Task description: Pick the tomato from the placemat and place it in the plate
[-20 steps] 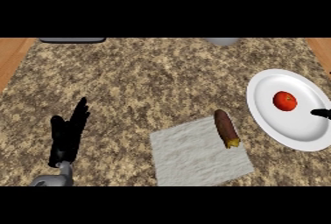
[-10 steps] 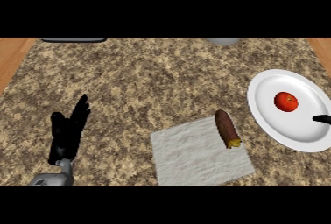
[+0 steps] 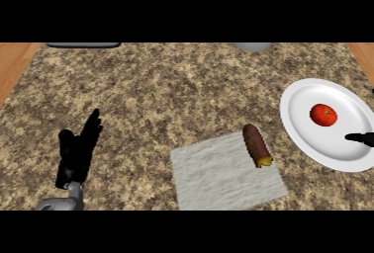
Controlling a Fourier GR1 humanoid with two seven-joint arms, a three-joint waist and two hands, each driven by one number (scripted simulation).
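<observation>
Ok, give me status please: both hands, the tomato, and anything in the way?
Left hand open, resting on counter. Right hand only a tip at plate edge, fingers unclear. Tomato in plate. Nothing in the way.

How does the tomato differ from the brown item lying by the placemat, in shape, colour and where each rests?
The tomato is round and red; the brown item is long and dark brown with a yellowish end. The tomato sits on the white plate, while the brown item lies across the right edge of the grey placemat, partly on the counter. Neither is touched by a hand.
</observation>
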